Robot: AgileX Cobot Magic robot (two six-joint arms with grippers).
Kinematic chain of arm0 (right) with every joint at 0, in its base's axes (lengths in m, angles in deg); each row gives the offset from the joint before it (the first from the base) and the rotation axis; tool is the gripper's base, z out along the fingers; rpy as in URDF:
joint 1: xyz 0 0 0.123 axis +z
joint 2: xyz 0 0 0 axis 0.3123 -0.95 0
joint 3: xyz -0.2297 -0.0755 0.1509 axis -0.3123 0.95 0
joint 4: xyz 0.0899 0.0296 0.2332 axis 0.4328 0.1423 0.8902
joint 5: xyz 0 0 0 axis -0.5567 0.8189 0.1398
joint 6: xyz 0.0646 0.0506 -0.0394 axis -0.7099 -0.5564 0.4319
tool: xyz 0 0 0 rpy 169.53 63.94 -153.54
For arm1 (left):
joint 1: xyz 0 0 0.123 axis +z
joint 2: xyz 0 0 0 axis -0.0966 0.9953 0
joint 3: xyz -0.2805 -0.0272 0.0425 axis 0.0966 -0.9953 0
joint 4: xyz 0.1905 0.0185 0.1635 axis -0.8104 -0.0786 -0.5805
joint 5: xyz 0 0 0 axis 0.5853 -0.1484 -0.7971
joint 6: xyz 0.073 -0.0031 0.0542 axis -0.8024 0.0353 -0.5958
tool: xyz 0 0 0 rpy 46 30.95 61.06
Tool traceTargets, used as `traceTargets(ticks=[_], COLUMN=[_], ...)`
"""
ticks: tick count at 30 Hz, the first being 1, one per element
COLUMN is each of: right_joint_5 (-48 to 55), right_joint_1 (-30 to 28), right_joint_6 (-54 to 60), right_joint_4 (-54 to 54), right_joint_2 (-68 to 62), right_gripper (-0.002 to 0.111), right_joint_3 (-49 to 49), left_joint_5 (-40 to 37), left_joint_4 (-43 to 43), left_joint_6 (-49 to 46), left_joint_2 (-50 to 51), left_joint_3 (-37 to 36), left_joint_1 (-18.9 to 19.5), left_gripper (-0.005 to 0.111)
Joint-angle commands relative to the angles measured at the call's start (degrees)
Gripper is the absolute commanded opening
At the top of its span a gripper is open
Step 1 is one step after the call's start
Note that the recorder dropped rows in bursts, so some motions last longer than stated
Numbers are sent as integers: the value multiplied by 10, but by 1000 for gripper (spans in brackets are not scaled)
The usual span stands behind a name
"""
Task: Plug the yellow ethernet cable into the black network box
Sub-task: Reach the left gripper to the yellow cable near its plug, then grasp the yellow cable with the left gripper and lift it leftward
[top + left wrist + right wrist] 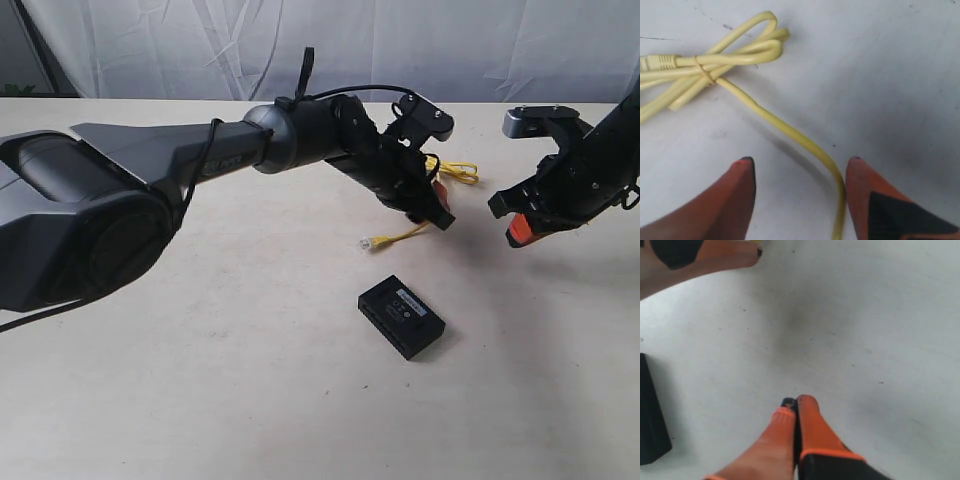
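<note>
The yellow ethernet cable [405, 236] lies on the table, its coiled bundle [715, 65] behind my left gripper and one clear plug [369, 242] pointing toward the front. My left gripper [799, 165] hovers open just over the loose strand [790, 132], which runs close along one orange finger [865, 195]. In the exterior view that gripper [438, 212] hides part of the cable. The black network box [401, 316] with its white label lies flat nearer the front; its edge [650, 415] shows in the right wrist view. My right gripper [796, 404] hangs shut and empty over bare table.
The left arm's grey body [150, 180] stretches across the left half of the table. A white curtain [330, 40] hangs behind the table's far edge. The left gripper's orange finger [715, 257] shows in the right wrist view.
</note>
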Motion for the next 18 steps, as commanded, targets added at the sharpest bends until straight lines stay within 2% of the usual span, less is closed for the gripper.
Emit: traceTargets(ticks=[1, 4, 13, 16, 18], right_joint_5=[-5, -5, -6, -6, -7], right_joint_1=[-3, -3, -3, -3, -3], right_joint_6=[3, 3, 3, 3, 4], right_joint_4=[2, 2, 4, 4, 4], right_joint_2=[6, 6, 6, 6, 6], right_gripper=[-1, -1, -1, -1, -1], right_joint_3=[-2, -2, -2, -2, -2], left_joint_5=[1, 1, -6, -5, -4], left_joint_4=[-4, -13, -31, -33, -39], left_joint_6=[4, 3, 0, 0, 0], left_joint_2=[3, 5, 21, 24, 21], left_joint_3=[4, 4, 4, 4, 4], left_joint_1=[-6, -6, -6, -6, -6], left_gripper=[53, 57, 57, 48, 34])
